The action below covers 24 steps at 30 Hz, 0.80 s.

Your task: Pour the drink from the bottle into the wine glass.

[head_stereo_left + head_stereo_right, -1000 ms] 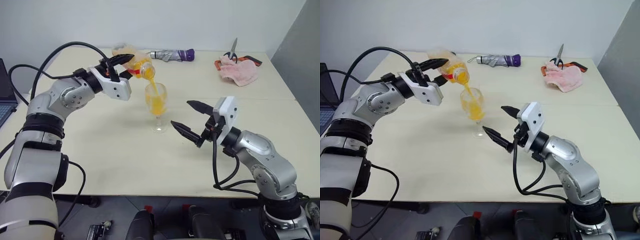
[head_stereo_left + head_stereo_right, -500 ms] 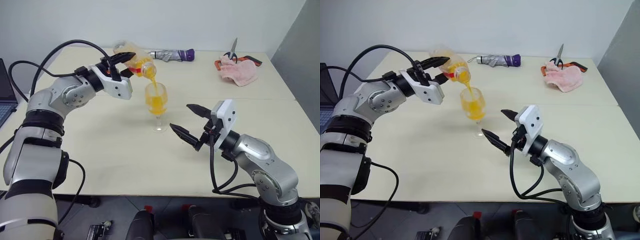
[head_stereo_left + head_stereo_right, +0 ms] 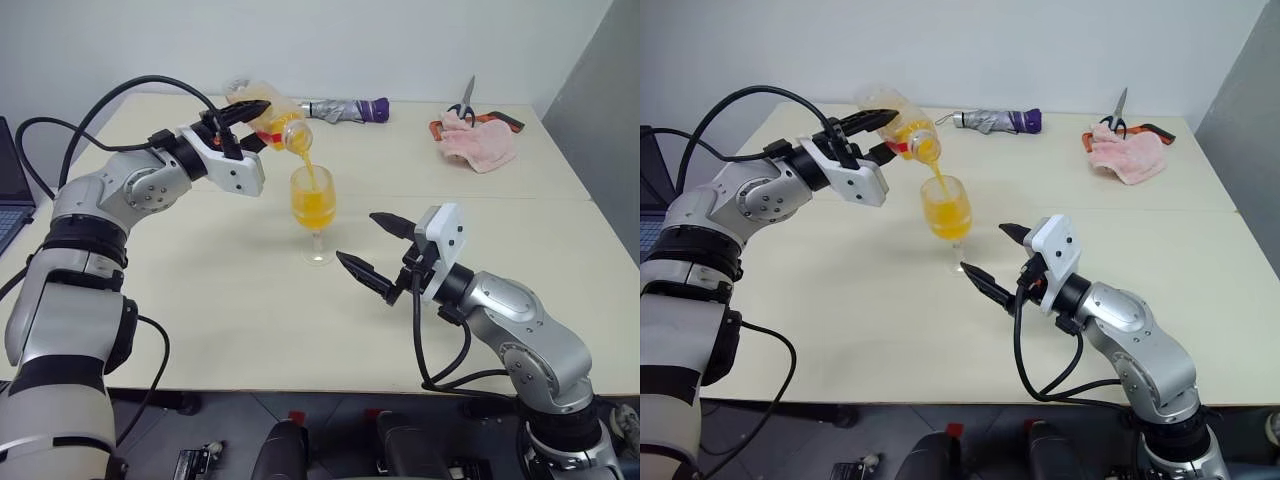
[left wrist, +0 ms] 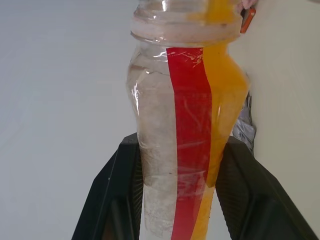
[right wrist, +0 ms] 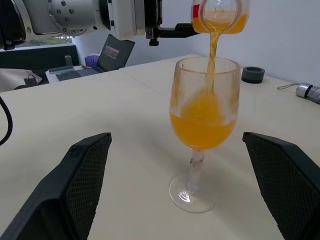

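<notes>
My left gripper (image 3: 248, 126) is shut on the clear bottle (image 3: 264, 110) with the red label strip and holds it tipped, mouth down, over the wine glass (image 3: 316, 215). A thin stream of orange drink (image 3: 308, 172) runs from the bottle's mouth into the bowl, which is about half full. The glass stands upright on the cream table (image 3: 220, 300). In the left wrist view the black fingers (image 4: 112, 200) clamp the bottle (image 4: 185, 125) on both sides. My right gripper (image 3: 357, 238) is open, about level with the glass's rim and just short of the glass, with nothing between its fingers (image 5: 82, 180).
A folded grey-and-purple umbrella (image 3: 345, 108) lies at the back. A pink cloth (image 3: 478, 140) and scissors (image 3: 465, 100) sit at the back right. A laptop (image 3: 10, 190) is at the far left. A dark round cap (image 5: 252, 74) lies behind the glass.
The stream keeps running and the drink in the glass stands slightly higher. Both grippers stay about where they were.
</notes>
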Each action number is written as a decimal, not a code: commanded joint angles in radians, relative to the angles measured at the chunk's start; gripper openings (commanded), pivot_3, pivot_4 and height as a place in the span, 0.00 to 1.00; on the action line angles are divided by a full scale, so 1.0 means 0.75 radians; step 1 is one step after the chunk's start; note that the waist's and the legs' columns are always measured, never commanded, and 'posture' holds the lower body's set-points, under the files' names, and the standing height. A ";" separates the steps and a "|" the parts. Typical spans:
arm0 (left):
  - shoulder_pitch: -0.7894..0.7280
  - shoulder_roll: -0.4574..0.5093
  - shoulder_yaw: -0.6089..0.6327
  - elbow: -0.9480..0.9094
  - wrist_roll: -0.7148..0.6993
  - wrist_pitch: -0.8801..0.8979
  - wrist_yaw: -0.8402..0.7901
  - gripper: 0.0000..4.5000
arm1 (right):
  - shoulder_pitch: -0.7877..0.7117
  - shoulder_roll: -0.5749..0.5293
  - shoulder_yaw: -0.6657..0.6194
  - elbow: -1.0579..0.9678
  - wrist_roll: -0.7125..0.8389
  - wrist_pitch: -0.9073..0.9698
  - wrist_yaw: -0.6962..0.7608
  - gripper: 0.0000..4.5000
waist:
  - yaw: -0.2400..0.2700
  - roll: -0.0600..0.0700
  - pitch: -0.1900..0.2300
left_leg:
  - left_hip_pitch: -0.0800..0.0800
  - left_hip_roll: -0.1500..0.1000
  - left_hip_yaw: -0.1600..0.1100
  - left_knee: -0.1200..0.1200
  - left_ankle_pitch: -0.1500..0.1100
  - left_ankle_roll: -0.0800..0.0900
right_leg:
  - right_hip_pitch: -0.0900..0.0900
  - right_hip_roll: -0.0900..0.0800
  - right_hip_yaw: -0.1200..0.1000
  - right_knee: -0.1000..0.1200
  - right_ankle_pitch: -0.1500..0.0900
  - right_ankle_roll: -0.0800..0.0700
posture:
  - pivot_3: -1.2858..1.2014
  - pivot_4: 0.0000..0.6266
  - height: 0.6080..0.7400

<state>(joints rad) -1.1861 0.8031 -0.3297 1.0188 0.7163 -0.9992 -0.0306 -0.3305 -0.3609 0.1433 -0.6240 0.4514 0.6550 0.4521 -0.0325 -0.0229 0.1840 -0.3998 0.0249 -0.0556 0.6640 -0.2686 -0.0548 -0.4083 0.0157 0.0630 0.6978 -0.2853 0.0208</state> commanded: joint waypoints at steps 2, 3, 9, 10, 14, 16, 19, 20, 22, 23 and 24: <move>-0.070 0.031 0.011 -0.012 -0.010 -0.015 0.035 0.37 | -0.001 0.012 0.005 -0.047 -0.001 -0.021 -0.009 1.00 | 0.000 0.000 0.000 | 0.000 0.000 0.000 0.000 0.000 0.000 | 0.000 0.000 0.000 0.000 0.000 0.000 | 0.52 0.24 1.00; -0.071 0.031 0.009 -0.011 -0.010 -0.016 0.036 0.37 | -0.001 0.013 0.006 -0.047 -0.001 -0.020 -0.010 1.00 | 0.000 0.000 0.000 | 0.000 0.000 0.000 0.000 0.000 0.000 | 0.000 0.000 0.000 0.000 0.000 0.000 | 0.52 0.24 1.00; -0.074 0.023 0.008 0.003 -0.032 -0.009 0.025 0.37 | -0.003 0.017 0.009 -0.047 -0.002 -0.017 -0.012 1.00 | 0.000 0.000 0.000 | 0.000 0.000 0.000 0.000 0.000 0.000 | 0.000 0.000 0.000 0.000 0.000 0.000 | 0.52 0.24 1.00; -0.072 0.019 0.011 0.007 -0.042 -0.006 0.018 0.37 | -0.003 0.017 0.009 -0.047 -0.002 -0.016 -0.012 1.00 | 0.000 0.000 0.000 | 0.000 0.000 0.000 0.000 0.000 0.000 | 0.000 0.000 0.000 0.000 0.000 0.000 | 0.52 0.24 1.00; -0.046 -0.014 0.041 0.002 -0.122 0.015 -0.034 0.37 | -0.003 0.014 0.005 -0.051 0.004 -0.012 -0.010 1.00 | 0.000 0.000 0.000 | 0.000 0.000 0.000 0.000 0.000 0.000 | 0.000 0.000 0.000 0.000 0.000 0.000 | 0.52 0.24 1.00; -0.035 -0.027 0.044 -0.018 -0.149 0.023 -0.054 0.37 | -0.003 0.013 0.005 -0.052 0.006 -0.009 -0.009 1.00 | 0.000 0.000 0.000 | 0.000 0.000 0.000 0.000 0.000 0.000 | 0.000 0.000 0.000 0.000 0.000 0.000 | 0.52 0.24 1.00; -0.027 -0.032 0.045 -0.031 -0.175 0.028 -0.078 0.37 | -0.004 0.013 0.005 -0.053 0.008 -0.007 -0.008 1.00 | 0.000 0.000 0.000 | 0.000 0.000 0.000 0.000 0.000 0.000 | 0.000 0.000 0.000 0.000 0.000 0.000 | 0.52 0.24 1.00; -0.012 -0.045 0.057 -0.035 -0.213 0.035 -0.103 0.37 | -0.006 0.011 0.005 -0.052 0.009 -0.007 -0.004 1.00 | -0.001 0.000 0.000 | 0.000 0.000 0.000 0.000 0.000 0.000 | 0.000 0.000 0.000 0.000 0.000 0.000 | 0.52 0.24 1.00; 0.016 -0.065 0.079 -0.044 -0.278 0.049 -0.151 0.37 | -0.009 0.009 0.007 -0.050 0.011 -0.007 0.002 1.00 | -0.001 0.000 0.000 | 0.000 0.000 0.000 0.000 0.000 0.000 | 0.000 0.000 0.000 0.001 0.000 0.000 | 0.52 0.24 1.00; 0.034 -0.078 0.100 -0.049 -0.328 0.064 -0.185 0.37 | -0.010 0.008 0.008 -0.049 0.013 -0.007 0.006 1.00 | -0.001 0.000 0.000 | 0.000 0.000 0.000 0.001 0.000 0.000 | 0.000 0.000 0.000 0.001 0.000 0.000 | 0.52 0.24 1.00; 0.047 -0.085 0.114 -0.057 -0.361 0.076 -0.208 0.37 | -0.010 0.008 0.008 -0.048 0.014 -0.008 0.010 1.00 | -0.001 0.000 0.000 | 0.000 0.000 0.000 0.001 0.000 0.000 | 0.000 0.000 0.000 0.001 0.000 0.000 | 0.52 0.24 1.00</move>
<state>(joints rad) -1.1508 0.7382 -0.2940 1.0126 0.5164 -0.9578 -0.1630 -0.3306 -0.3520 0.1534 -0.6240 0.4525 0.6588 0.4540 -0.0332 -0.0229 0.1839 -0.3996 0.0250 -0.0555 0.6645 -0.2686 -0.0548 -0.4083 0.0157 0.0633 0.6985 -0.2853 0.0208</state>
